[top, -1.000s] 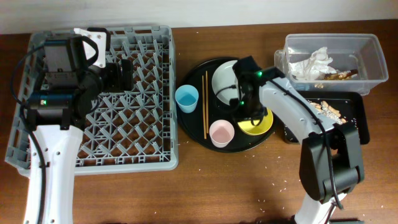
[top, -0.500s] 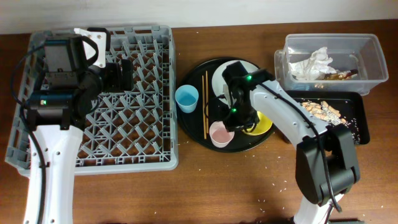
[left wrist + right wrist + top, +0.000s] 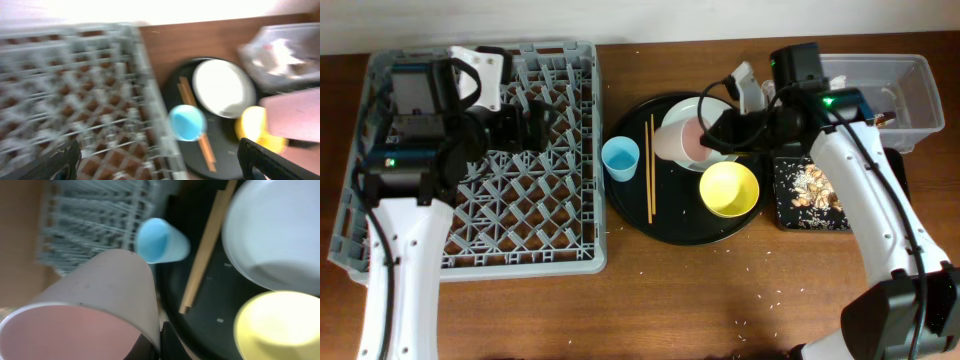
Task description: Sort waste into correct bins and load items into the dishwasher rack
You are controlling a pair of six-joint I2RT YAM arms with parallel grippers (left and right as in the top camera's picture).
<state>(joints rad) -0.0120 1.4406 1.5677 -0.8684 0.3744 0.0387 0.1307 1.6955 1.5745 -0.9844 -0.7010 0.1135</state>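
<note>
1. Jaws of right gripper (image 3: pixel 713 138) clamp pink cup (image 3: pixel 678 141) at its rim; its long axis runs straight out ahead, base leading, mouth toward wrist.
2. Left gripper (image 3: pixel 537 127) gapes, cup well apart from it.

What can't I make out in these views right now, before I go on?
- Clear tub contents: overhead, the right arm covers most of it; the left wrist view is blurred.
- Right gripper hold on the pink cup: right wrist view, the cup hides the fingers.
- Plate: overhead, partly behind the cup and gripper.
- Black tray: overhead, the right arm covers one end.
</note>
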